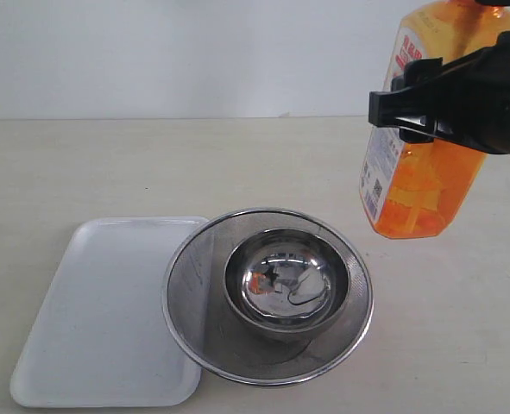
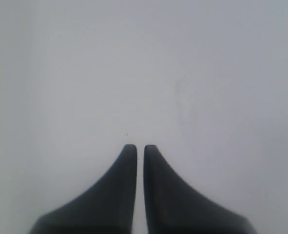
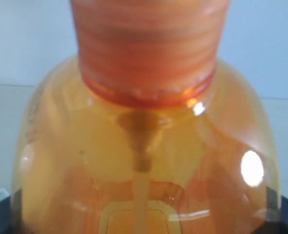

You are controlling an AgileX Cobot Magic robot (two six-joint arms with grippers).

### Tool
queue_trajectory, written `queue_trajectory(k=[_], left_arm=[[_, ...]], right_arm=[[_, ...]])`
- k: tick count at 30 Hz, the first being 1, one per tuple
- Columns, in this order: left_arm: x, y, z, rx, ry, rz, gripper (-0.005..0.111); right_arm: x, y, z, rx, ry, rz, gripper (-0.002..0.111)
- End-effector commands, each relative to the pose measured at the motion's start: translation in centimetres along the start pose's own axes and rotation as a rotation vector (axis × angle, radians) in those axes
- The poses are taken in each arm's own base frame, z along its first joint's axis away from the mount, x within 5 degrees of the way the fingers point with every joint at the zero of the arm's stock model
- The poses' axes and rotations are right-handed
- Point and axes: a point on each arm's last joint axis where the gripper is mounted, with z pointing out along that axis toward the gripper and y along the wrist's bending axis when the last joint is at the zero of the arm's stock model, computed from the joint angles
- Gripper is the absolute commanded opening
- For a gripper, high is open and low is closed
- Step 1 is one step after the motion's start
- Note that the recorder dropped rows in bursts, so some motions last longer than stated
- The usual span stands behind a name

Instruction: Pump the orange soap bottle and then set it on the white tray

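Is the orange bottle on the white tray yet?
No, off it. The orange soap bottle hangs tilted in the right gripper, off to the right; the white tray holds no bottle.

The soap bottle [image 1: 418, 172] is translucent orange plastic, glossy and smooth, with bright highlights on its shoulder in the right wrist view. Its collar [image 3: 148, 44] is ribbed with fine rings. The label [image 1: 377, 177] on its side looks like glossy printed film. The right gripper [image 1: 431, 95] is black, matt, hard-looking plastic. The left gripper [image 2: 140, 148] has dark, smooth, matt fingers. The tray [image 1: 91, 328] is white plastic, smooth with a soft satin sheen. The strainer [image 1: 194, 276] is fine steel mesh with a polished rim, and the bowl [image 1: 287, 259] in it is mirror-bright metal. The table [image 1: 151, 164] is pale beige, matt and smooth.
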Motion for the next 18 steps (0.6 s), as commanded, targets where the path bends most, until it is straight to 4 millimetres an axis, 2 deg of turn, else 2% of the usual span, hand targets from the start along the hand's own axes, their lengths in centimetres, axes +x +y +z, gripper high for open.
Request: queue_trajectory(k=[1,14,18], left_arm=[[-0.2,0.2,-0.2,-0.011,-0.007,-0.004,0.005],[-0.2,0.2,-0.2,-0.011,-0.007,-0.004,0.005],[-0.2,0.2,-0.2,-0.011,-0.007,-0.004,0.005]], right_arm=[[-1.7,0.3,-0.6,-0.053,-0.062,-0.006,0.0],[-3.5,1.0,-1.0,-0.106,-0.089,0.017,0.0],[-4.0,1.8,-1.2,-0.194,-0.098,0.02,0.0]])
